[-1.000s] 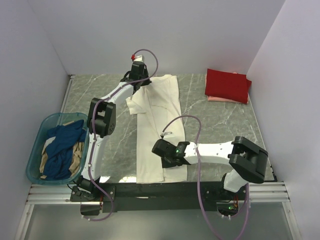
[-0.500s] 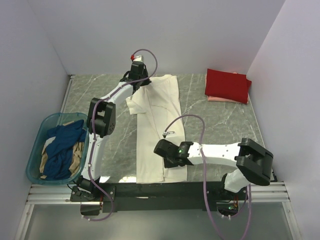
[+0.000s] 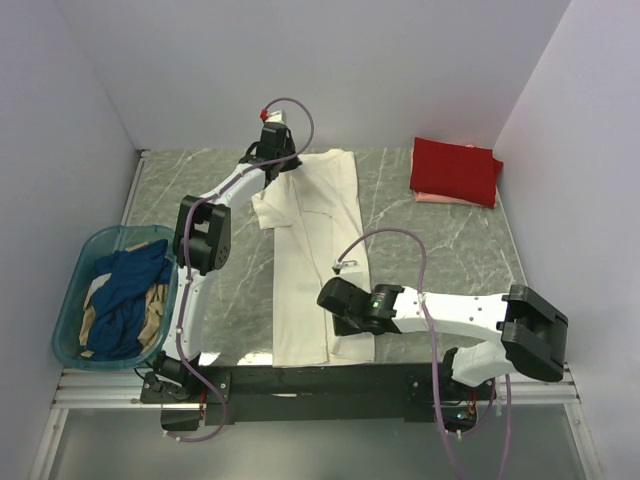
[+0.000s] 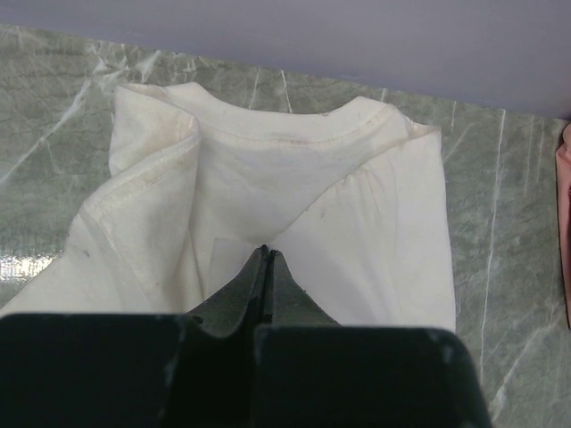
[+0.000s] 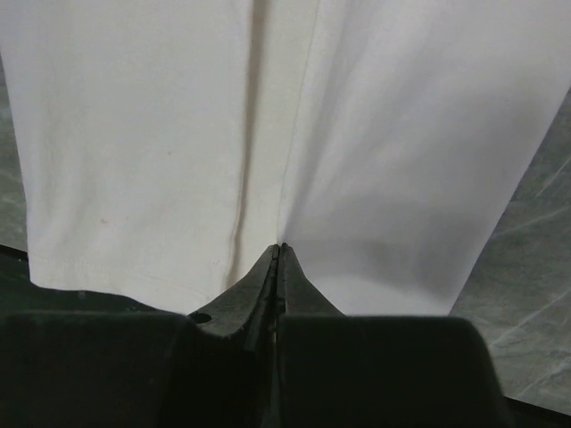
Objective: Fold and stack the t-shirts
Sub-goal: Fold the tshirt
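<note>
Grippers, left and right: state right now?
Left gripper: shut, pinching the cream-white t-shirt at its collar end.
Right gripper: shut, pinching the same shirt near its hem.

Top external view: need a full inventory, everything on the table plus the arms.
cream-white t-shirt: 1, cream-white, laid lengthwise mid-table
red t-shirt: 1, red, folded, far right corner
pale pink t-shirt: 1, pink, folded under the red one, only its edge showing
basket: 1, teal, near left
dark blue cloth: count unclear, crumpled in the basket
tan cloth: count unclear, beneath the blue
table: 1, grey marble
left end effector: 1, black, shut near the collar
right end effector: 1, black, shut near the hem
</note>
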